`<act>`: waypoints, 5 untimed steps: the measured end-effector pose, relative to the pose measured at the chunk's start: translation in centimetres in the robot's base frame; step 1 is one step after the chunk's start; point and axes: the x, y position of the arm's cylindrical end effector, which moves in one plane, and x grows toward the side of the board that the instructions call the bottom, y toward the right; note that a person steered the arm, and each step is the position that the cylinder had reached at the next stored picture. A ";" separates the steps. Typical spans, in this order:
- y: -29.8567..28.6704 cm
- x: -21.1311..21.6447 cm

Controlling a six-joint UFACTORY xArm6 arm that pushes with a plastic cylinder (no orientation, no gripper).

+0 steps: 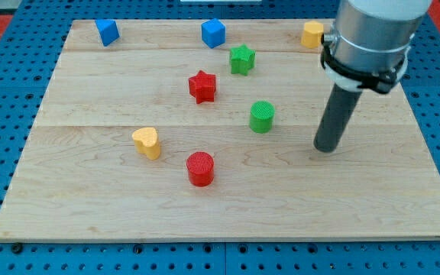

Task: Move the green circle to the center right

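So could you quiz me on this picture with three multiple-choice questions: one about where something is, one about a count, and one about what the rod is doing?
1. Where is the green circle relative to my tip?
A. toward the view's left of it
B. toward the view's right of it
C. directly under it

2. How many blue blocks are on the board?
A. one
B. two
C. three

3. Is my tip touching any block?
A. yes, the green circle
B. yes, the red circle
C. no, it stands apart from all

Answers:
1 A, since bare wood separates the circle from the tip to its right.
2 B, a blue cube and a blue triangle sit near the view's top edge.
3 C, no block meets the rod's end.
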 end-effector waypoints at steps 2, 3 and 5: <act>-10.7 -4.3; -4.8 -5.7; -7.5 -10.0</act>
